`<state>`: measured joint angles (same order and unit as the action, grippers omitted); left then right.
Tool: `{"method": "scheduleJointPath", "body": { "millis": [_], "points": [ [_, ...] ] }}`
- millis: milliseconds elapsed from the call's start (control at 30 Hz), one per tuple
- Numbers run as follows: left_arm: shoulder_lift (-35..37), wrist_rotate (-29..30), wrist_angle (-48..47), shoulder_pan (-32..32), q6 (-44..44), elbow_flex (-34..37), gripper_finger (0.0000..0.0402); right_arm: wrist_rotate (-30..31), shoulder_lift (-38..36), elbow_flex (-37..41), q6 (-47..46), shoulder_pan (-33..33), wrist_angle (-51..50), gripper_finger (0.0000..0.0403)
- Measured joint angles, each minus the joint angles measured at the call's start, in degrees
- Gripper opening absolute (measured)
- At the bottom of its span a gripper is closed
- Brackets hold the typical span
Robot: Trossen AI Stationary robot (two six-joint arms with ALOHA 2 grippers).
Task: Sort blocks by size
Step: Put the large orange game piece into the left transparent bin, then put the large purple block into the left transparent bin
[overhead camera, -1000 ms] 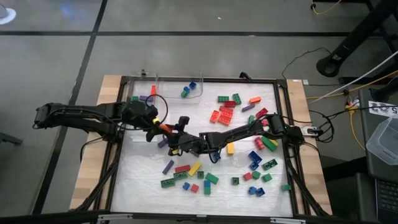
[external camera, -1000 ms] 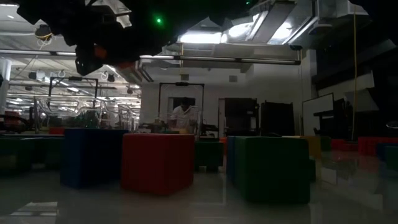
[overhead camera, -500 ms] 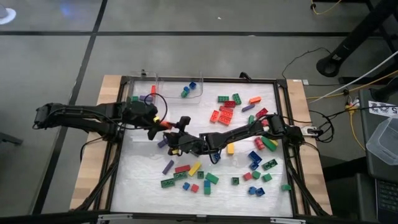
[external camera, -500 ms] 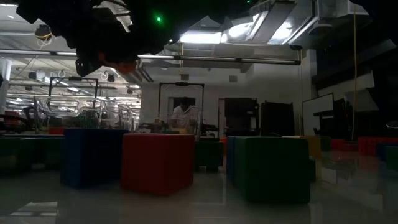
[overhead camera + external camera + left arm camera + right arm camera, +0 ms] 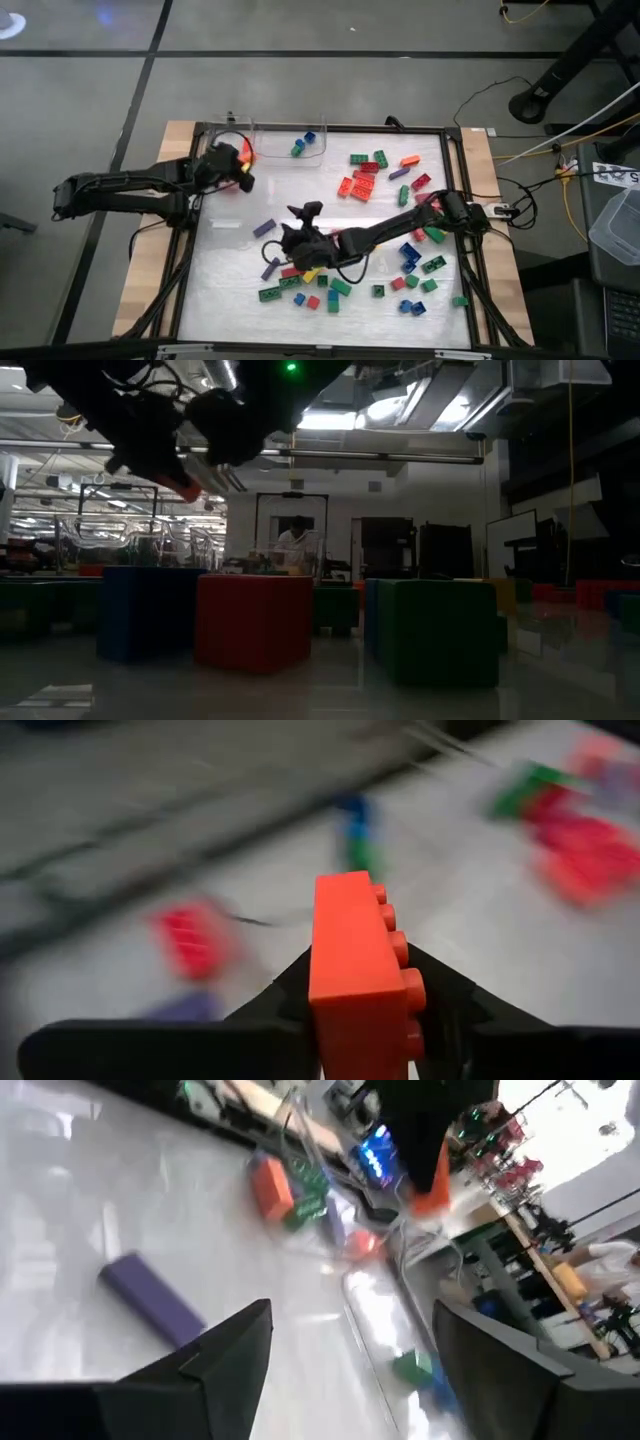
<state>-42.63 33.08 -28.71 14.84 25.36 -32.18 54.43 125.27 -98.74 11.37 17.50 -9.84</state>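
Note:
Many coloured blocks lie scattered on the white tray (image 5: 230, 300), most of them right of centre (image 5: 410, 260). My left gripper (image 5: 240, 166) is at the far left, beside a clear bin (image 5: 262, 140), and is shut on a long orange block (image 5: 355, 970). That block also shows in the low view (image 5: 185, 488). My right gripper (image 5: 290, 236) hovers open over the tray's middle with nothing between its fingers (image 5: 235, 1355). A purple block (image 5: 150, 1302) lies flat on the tray ahead of it. My left gripper pinches the orange block between its two fingers (image 5: 285, 995), which lie on its two broad sides near its rear end (image 5: 345, 1020). The block sticks out forward along the fingers, studs to one side. It is lifted clear of the tray and slants downward.
A second clear bin (image 5: 308, 146) at the far edge holds blue and green blocks. Red and orange blocks (image 5: 356, 183) lie right of it. A row of mixed blocks (image 5: 300, 285) lies near the front edge. A black frame (image 5: 190, 230) rims the tray.
My left gripper has carried the orange block away from my right gripper, toward the far left corner and the clear bin, turning as it went. My right gripper has drawn back a little to the right.

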Motion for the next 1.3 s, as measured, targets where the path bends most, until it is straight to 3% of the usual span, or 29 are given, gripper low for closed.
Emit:
{"method": "scheduleJointPath", "body": {
  "millis": [133, 267, 400, 600, 700, 900, 1000, 1300],
  "points": [
    [0.02, 4.24, -2.75, 2.86, -1.06, 0.02, 0.0097, -4.63, -2.04, 0.0, -10.35, -0.28, -12.93, 0.0275],
    [-0.46, 4.22, -4.25, 4.57, -1.32, 0.03, 0.0102, -16.55, -3.79, 0.0, -21.11, -1.36, -23.96, 0.0276],
    [-1.04, 4.22, -3.93, 5.85, 0.16, 0.02, 0.013, -26.81, -3.95, 0.0, -25.11, -2.26, -29.39, 0.0276],
    [-0.49, 3.31, -2.72, 6.74, 0.49, 0.03, 0.0179, -29.79, -3.95, 0.0, -25.27, -2.14, -32.56, 0.0276],
    [0.32, -3.4, -0.63, 6.09, -2.31, 0.02, 0.0189, -30.4, -3.95, 0.0, -25.31, -2.14, -33.02, 0.0276],
    [1.18, -24.99, 1.22, 2.47, -3.04, 0.0, 0.0191, -37.59, -3.98, 0.0, -26.61, -2.14, -33.25, 0.0276],
    [0.78, -32.49, -0.38, -1.11, -2.85, 0.0, 0.0191, -38.91, -3.98, 0.0, -27.22, -2.14, -32.82, 0.0276],
    [-5.12, -34.24, -2.27, -14.52, 0.19, 0.0, 0.0191, -39.18, -3.12, 0.02, -27.82, -2.12, -31.27, 0.0276]
  ]
}}
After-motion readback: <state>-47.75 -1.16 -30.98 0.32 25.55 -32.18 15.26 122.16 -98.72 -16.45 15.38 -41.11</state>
